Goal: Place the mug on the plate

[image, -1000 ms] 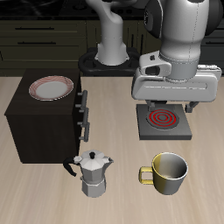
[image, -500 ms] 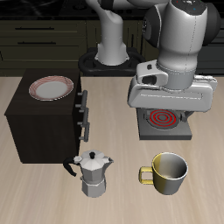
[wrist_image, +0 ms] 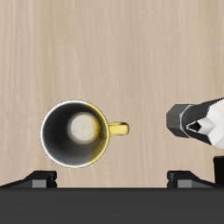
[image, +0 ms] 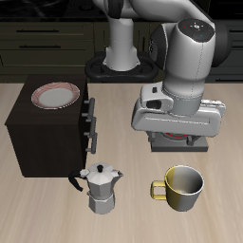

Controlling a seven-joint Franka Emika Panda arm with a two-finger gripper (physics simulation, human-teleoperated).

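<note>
Gripper [image: 177, 136] hangs above the upright mug [image: 182, 187], fingertips cut off; its opening cannot be told.

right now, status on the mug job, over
Tool empty, above the mug, not touching it. Mug upright on the table, handle toward the moka pot. Plate bare on the dark cabinet. Nothing between tool and mug.

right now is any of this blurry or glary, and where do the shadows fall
Exterior view: sharp render, no shadow on the table under the mug, glossy highlights on its wall. Wrist view: equally sharp, bright spot inside the mug, no shadow beside the moka pot.
</note>
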